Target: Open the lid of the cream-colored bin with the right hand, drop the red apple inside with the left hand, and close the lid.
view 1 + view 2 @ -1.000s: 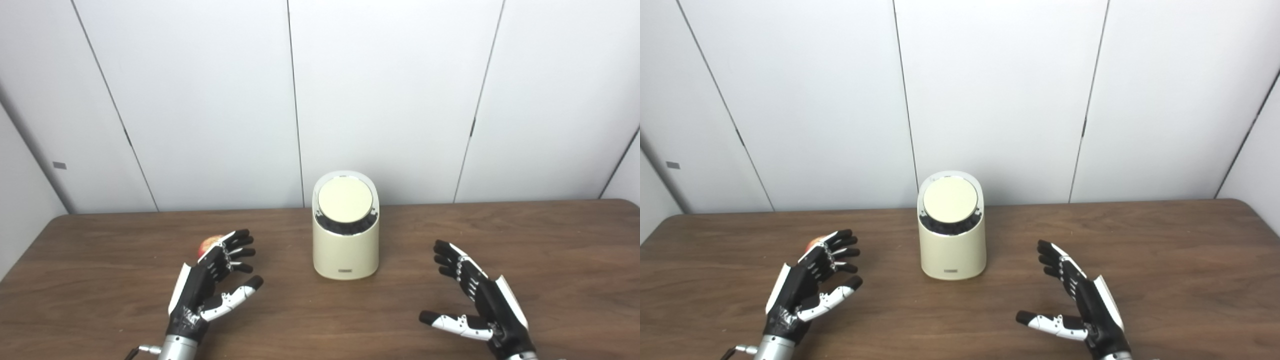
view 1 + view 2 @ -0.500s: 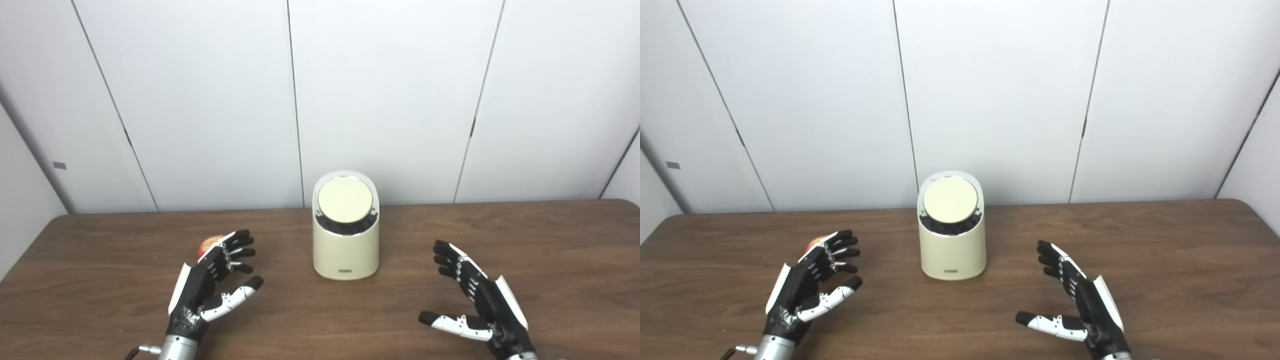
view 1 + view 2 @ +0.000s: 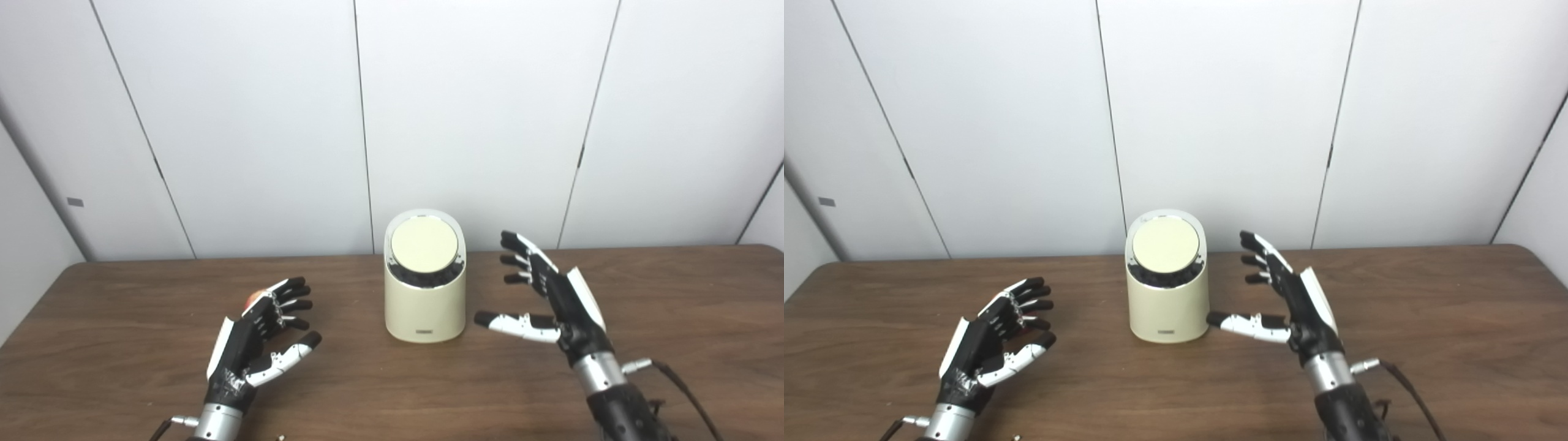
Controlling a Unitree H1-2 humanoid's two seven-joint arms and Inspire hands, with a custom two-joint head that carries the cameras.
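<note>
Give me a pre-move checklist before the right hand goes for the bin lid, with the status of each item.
1. Lid shut on the cream-colored bin: ok.
2. Right hand open, holding nothing: ok.
3. Right hand beside the bin, not touching the lid: ok, a gap shows in both views.
4. Left hand open, nothing held: ok.
5. Red apple ready for the left hand: cannot tell; only a sliver shows behind the fingers, so its exact position is hidden.
6. Bin upright on the table: ok.
</note>
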